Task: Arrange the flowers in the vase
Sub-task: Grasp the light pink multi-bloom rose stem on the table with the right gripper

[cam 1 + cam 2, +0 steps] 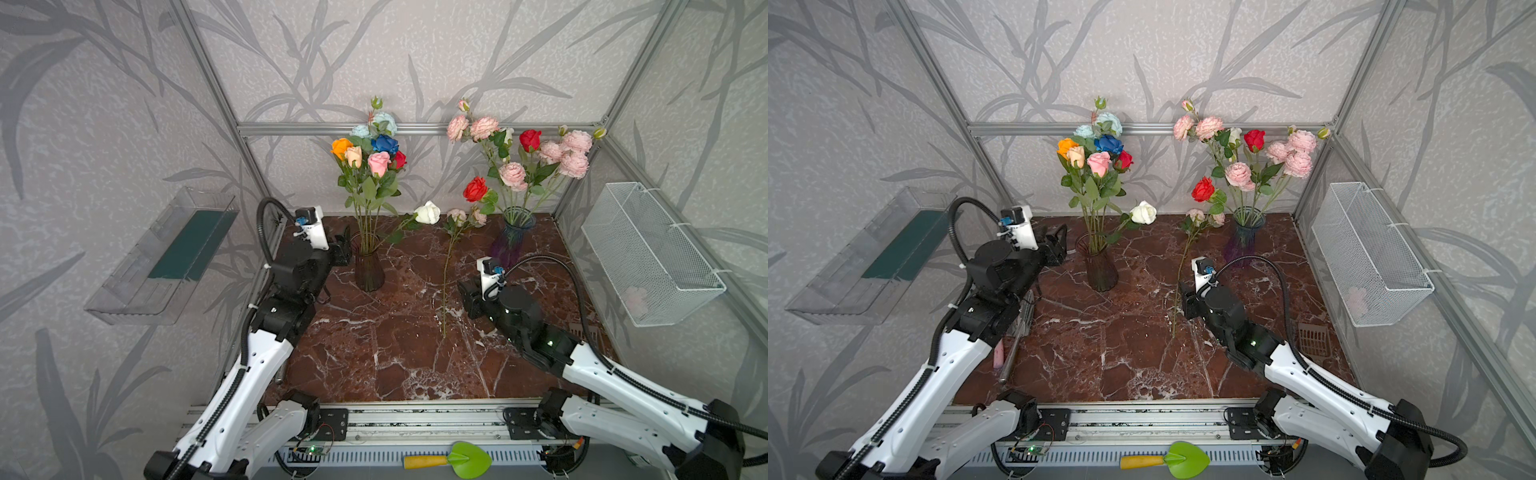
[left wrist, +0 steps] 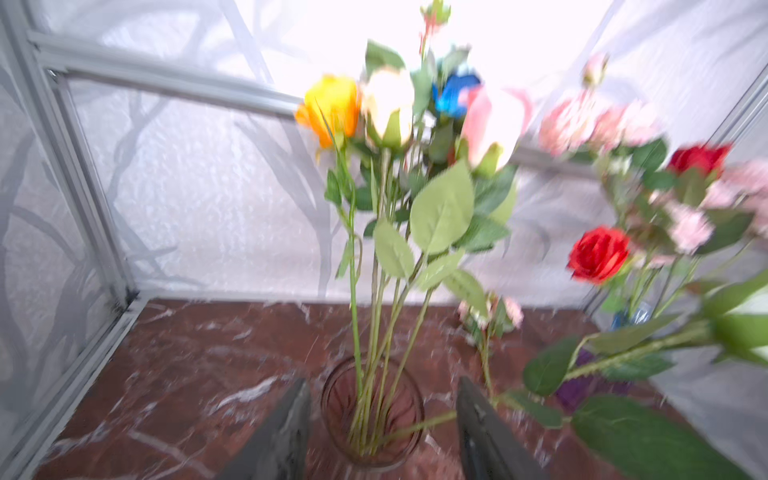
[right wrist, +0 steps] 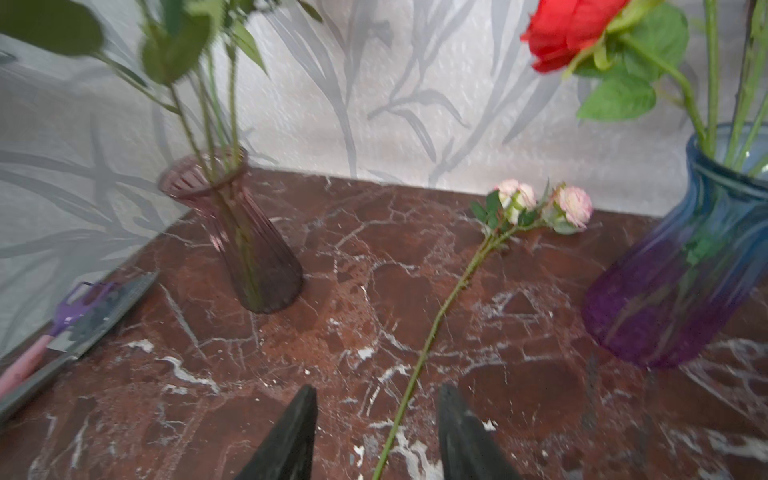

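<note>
The worktop (image 1: 374, 357) is polished red-brown marble, cracked all over with white veins. Toward its back the flowers (image 1: 370, 162) stand in two bunches. Smooth-petalled roses in orange, peach, pink, blue and red fill a smoky ribbed glass vase (image 1: 369, 270) with a pinched neck. Frilly pink blooms and two red roses fill a rounder glass vase (image 1: 509, 245) that shades from blue to purple. The left gripper (image 2: 383, 386) is right at the ribbed vase, its dark jaws spread wide either side of the mouth and pinching nothing. A white rose (image 1: 428, 212) leans out of that vase, its stem passing one jaw. The right gripper (image 3: 378, 390) hovers low, jaws parted astride the thin stem of a pink-budded spray (image 1: 446, 282) lying flat between the vases. I can't tell whether they touch it.
</note>
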Available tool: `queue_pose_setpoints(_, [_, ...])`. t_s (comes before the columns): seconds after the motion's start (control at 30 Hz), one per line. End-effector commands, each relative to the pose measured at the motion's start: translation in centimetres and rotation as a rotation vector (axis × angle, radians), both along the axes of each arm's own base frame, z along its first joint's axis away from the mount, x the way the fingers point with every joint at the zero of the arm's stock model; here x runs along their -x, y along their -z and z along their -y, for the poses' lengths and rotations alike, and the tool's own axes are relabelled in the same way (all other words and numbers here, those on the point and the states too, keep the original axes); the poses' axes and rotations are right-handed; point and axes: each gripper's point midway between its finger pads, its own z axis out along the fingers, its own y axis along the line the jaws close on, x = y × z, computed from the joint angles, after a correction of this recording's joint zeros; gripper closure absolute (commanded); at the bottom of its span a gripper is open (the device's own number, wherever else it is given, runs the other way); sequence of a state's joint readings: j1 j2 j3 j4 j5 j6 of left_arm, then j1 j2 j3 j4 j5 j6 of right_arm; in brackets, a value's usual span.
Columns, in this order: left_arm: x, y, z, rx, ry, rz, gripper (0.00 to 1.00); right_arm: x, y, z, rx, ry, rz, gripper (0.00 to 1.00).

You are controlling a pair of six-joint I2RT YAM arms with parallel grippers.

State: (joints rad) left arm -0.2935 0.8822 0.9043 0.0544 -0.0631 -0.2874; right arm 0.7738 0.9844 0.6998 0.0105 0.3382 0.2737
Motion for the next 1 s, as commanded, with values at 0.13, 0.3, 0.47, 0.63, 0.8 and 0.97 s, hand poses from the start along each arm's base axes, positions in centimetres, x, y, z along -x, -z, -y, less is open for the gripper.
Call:
queue_pose_setpoints(0.13, [2.2, 0.8, -3.3, 0.361, -0.125, 0.162, 0.41, -2.3, 5.0, -0.7, 0.117, 0.075, -0.222, 0.52])
queue_pose_setpoints(0.3, [1.6, 1.8, -2.7, 0.385, -0.106, 0.107, 0.42, -5.0, 9.3, -1.8, 0.148, 0.119, -0.332, 0.52])
queue_pose_setpoints(0.47, [1.5, 1.7, -2.0, 0.399, -0.068, 0.101, 0.43, -7.5, 13.3, -2.5, 0.168, 0.132, -0.431, 0.56])
queue_pose_setpoints(0.63, [1.8, 1.4, -1.9, 0.414, -0.055, 0.113, 0.43, -10.2, 16.9, -2.2, 0.192, 0.148, -0.521, 0.6])
queue_pose_setpoints(0.8, [1.8, 1.2, -1.4, 0.421, -0.027, 0.112, 0.43, -12.5, 20.2, -2.3, 0.249, 0.148, -0.592, 0.61])
queue_pose_setpoints(0.97, [1.5, 1.5, -1.1, 0.424, -0.016, 0.1, 0.43, -13.3, 22.4, -2.2, 0.279, 0.164, -0.677, 0.65])
